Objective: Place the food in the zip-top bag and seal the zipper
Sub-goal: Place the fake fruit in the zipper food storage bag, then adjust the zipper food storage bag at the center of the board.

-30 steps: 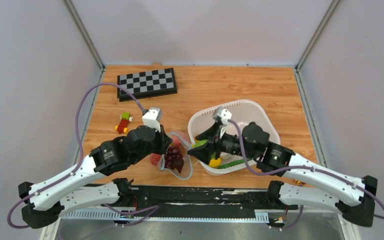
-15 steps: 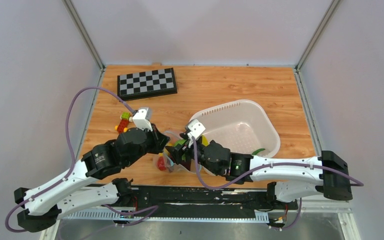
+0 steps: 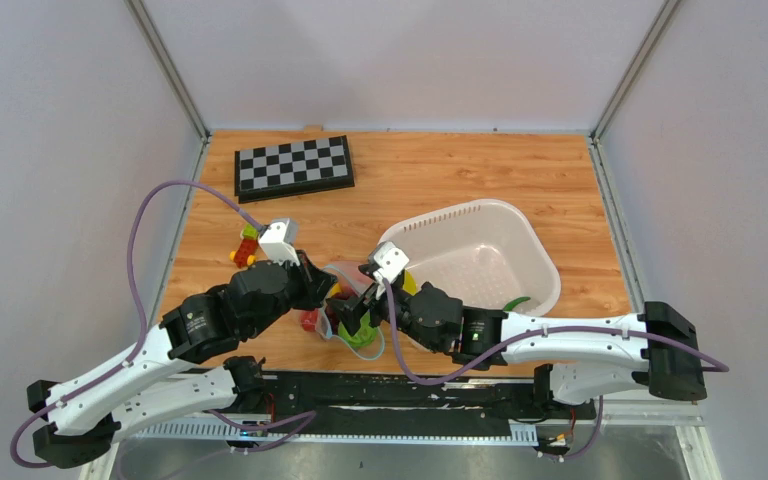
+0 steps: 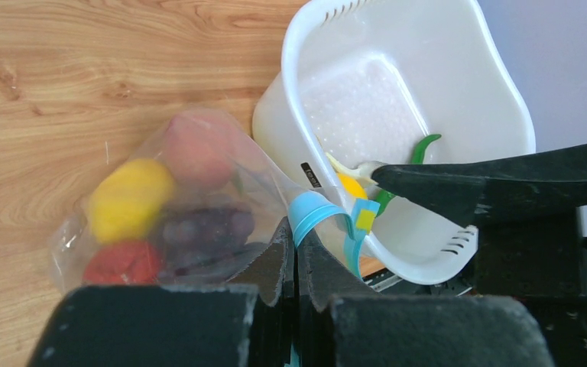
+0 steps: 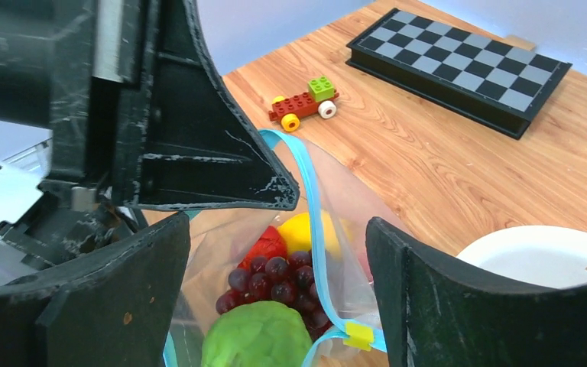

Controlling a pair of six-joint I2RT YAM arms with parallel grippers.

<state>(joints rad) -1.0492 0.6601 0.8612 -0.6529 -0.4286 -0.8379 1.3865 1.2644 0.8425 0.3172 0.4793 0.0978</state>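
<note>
Clear zip-top bag pinched in left tool; right tool spread above; basket's label unreadable.

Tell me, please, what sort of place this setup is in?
Probably a robotics lab test cell, not a kitchen: a wooden table boxed in by plain white panels, with props like a chessboard, a toy block car and plastic food in a zip-top bag.

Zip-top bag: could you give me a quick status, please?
Left claw shut on zipper, zip-top bag mouth open. Right claw open above it, green fruit in the mouth. Chili and lemon in basket.
</note>
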